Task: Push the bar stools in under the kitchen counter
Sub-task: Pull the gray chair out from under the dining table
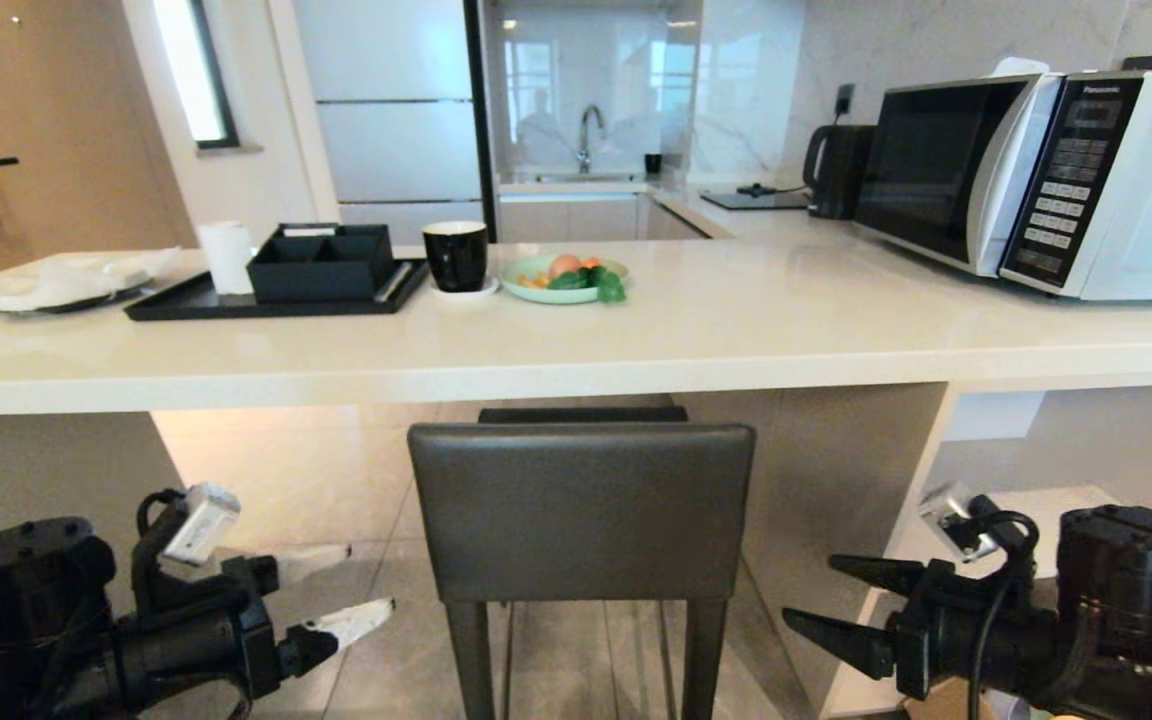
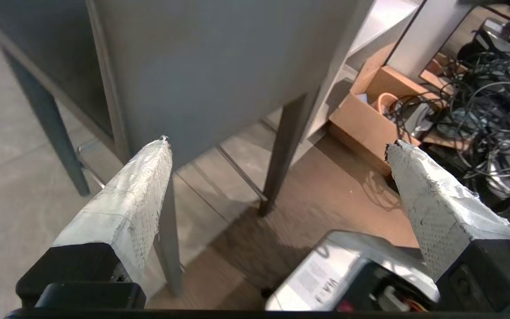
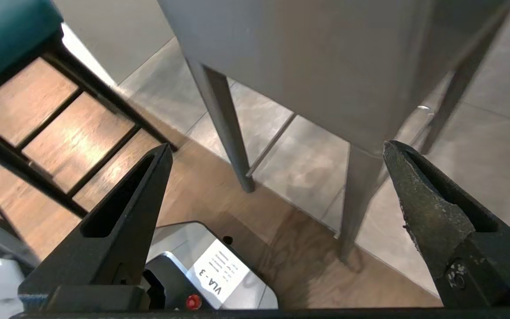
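While facing the counter [image 1: 576, 350], grey stool [image 1: 581, 510] upright, back toward camera.

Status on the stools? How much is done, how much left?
Done: nothing visibly finished. The grey stool has its seat partly beneath the counter, back still out front. In hand: left pincer and right pincer open, flanking the stool, apart from it. Left: push it in, then the teal stool, seen mostly in the right wrist view.
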Robot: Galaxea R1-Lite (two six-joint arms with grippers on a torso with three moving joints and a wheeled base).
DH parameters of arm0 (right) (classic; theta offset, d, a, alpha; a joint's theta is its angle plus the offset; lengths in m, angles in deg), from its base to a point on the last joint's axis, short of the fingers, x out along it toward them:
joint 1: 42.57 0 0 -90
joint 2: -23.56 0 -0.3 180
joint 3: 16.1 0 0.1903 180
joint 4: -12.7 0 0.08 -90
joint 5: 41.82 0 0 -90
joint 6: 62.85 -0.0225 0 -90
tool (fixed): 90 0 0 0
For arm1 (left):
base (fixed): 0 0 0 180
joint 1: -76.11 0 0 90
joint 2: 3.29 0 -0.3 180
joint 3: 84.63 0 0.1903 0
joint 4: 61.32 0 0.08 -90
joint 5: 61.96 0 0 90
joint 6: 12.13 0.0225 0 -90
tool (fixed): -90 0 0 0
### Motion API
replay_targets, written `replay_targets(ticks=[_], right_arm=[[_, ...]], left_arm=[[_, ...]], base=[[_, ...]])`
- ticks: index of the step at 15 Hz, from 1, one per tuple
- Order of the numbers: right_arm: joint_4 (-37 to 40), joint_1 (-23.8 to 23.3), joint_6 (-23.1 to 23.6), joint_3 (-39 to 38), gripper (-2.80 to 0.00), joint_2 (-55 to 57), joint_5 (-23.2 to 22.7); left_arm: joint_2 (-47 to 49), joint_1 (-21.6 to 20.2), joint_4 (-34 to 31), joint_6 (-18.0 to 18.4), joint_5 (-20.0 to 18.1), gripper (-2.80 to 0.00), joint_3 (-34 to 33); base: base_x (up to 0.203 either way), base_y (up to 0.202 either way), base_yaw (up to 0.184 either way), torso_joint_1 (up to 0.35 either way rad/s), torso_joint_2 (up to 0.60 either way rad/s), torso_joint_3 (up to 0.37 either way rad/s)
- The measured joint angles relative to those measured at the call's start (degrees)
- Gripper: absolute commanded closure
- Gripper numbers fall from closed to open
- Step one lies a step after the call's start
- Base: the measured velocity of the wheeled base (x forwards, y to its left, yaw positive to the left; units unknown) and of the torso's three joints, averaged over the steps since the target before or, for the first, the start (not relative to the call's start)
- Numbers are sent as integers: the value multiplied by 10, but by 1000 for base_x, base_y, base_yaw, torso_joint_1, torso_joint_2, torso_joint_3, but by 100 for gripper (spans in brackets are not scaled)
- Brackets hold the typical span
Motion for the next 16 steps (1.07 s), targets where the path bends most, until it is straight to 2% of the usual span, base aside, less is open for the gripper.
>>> replay_targets(ticks=[2, 4, 8, 16], right_arm=[[-84, 4, -4, 13, -280, 79, -6], [-118, 6, -12, 48, -280, 126, -7], [-120, 2, -39, 123, -280, 183, 5], [-92, -15, -41, 225, -280, 243, 9]], left_arm=[[43, 4, 5, 3, -2, -280, 41], [81, 6, 6, 4, -4, -280, 79], [144, 12, 6, 0, 6, -280, 152], [219, 5, 6, 2, 17, -280, 216]], base=[[0, 0, 0, 0, 0, 0], [0, 0, 0, 0, 0, 0], [0, 0, 0, 0, 0, 0], [0, 0, 0, 0, 0, 0]])
